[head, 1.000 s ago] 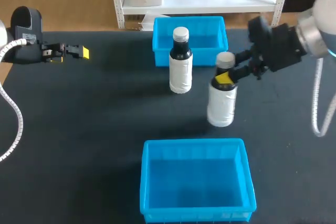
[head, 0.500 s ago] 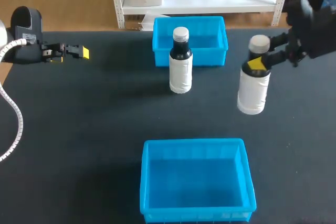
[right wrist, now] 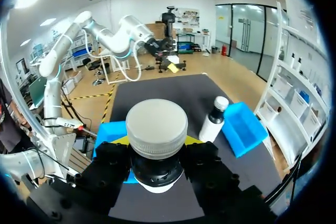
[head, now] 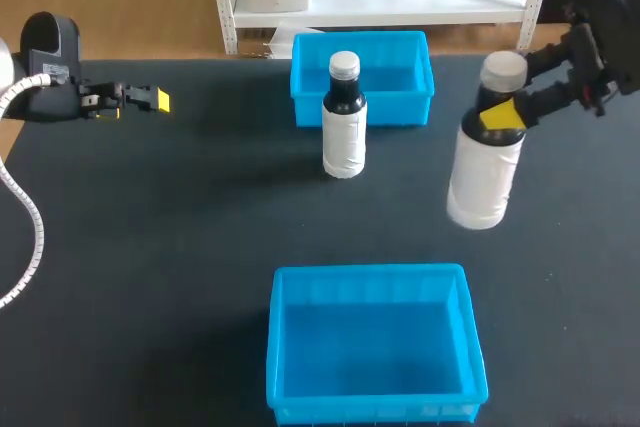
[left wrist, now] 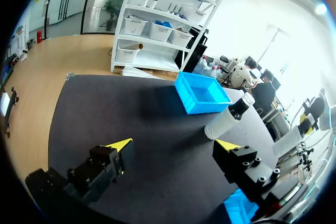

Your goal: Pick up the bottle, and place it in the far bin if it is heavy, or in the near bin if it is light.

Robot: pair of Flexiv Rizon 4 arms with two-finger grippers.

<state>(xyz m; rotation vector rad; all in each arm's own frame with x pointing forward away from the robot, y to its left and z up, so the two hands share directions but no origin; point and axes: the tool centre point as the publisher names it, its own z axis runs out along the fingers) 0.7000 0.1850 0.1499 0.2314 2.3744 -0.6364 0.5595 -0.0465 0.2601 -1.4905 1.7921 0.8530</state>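
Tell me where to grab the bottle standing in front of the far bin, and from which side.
Probably best: grip the standing bottle at its dark neck just under the cap, coming in level from the left with the open left hand. It stands upright, its left side is unobstructed, and the far bin sits close behind it.

The held bottle [head: 485, 172], white-wrapped with a dark neck and pale cap, hangs tilted by its neck in the right pincer [head: 503, 115], apparently off the tabletop, beyond the far right corner of the near bin [head: 372, 409]. That bin is open and bright blue. The standing bottle [head: 344, 127], its twin, is upright well beyond the near bin, just before the matching far bin [head: 400, 110].
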